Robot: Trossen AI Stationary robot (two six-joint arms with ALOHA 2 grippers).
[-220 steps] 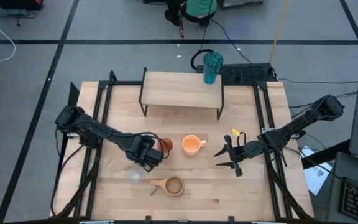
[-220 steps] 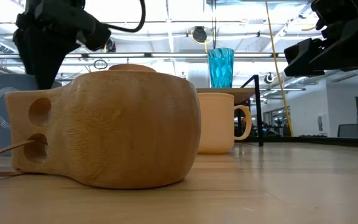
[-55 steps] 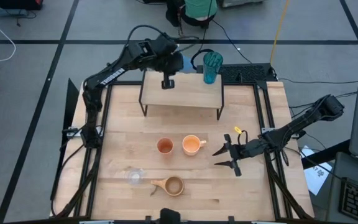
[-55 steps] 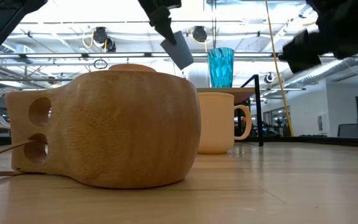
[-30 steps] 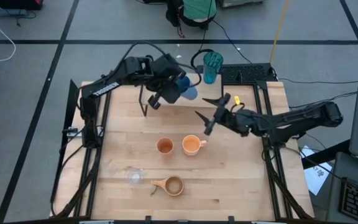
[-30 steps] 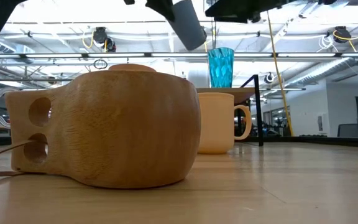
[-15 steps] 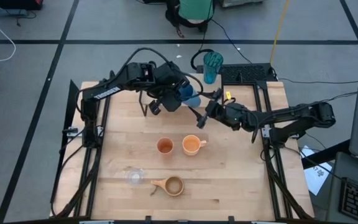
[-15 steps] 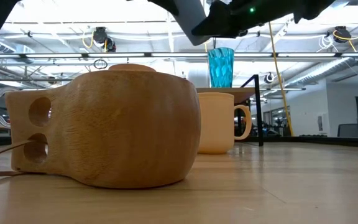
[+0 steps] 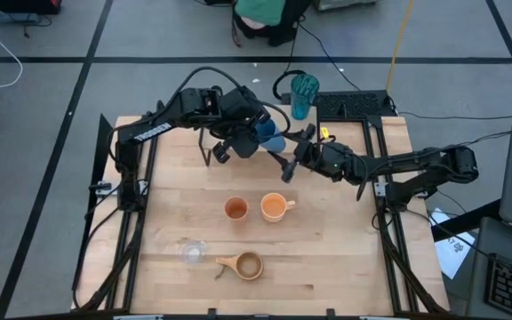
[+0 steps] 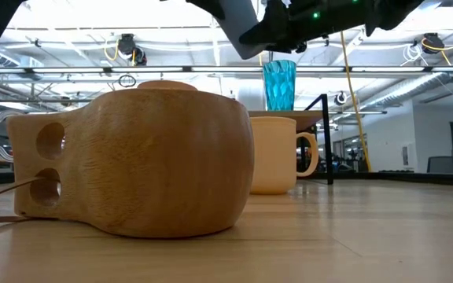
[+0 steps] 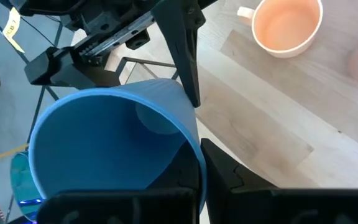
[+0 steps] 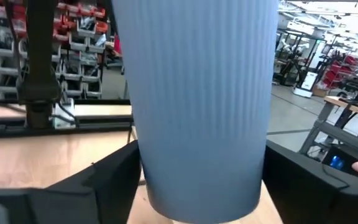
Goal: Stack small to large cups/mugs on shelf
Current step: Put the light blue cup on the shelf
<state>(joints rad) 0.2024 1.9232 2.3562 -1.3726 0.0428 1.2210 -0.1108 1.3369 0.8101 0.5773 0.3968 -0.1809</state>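
The blue cup point(image 9: 270, 137) hangs tilted in the air over the shelf point(image 9: 287, 124), mouth toward my left arm. My left gripper point(image 9: 258, 140) is shut on it. My right gripper point(image 9: 284, 153) comes level from the table's right, one finger on each side of the same cup point(image 12: 201, 93). The teal tumbler point(image 9: 304, 96) stands on the shelf's far right corner. On the table stand the orange-brown tumbler point(image 9: 236, 209), the orange mug point(image 9: 275, 207), the clear glass point(image 9: 191, 252) and the wooden cup point(image 9: 245, 265). My left gripper pinches the cup's wall at the rim point(image 11: 196, 155), one finger inside and one finger point(image 11: 225, 177) outside. It comes slanting down from the table's left. The cup is lifted clear of the shelf, tilted. My right gripper has the cup's ribbed outer wall point(image 12: 143, 168) between its two fingers point(image 12: 114, 180), one on each side, with no gap showing. They lie along the cup, coming level from the table's right.
In the low view the wooden cup point(image 10: 140, 157) fills the foreground, with the mug point(image 10: 278, 153) behind it and the teal tumbler point(image 10: 279, 85) on the shelf point(image 10: 311, 115). Black frame rails run along the table's left and right sides.
My right gripper has gone toward the table's left and upward, to the blue cup, and its fingers now stand on both sides of it. The cup stays lifted over the shelf in my left gripper.
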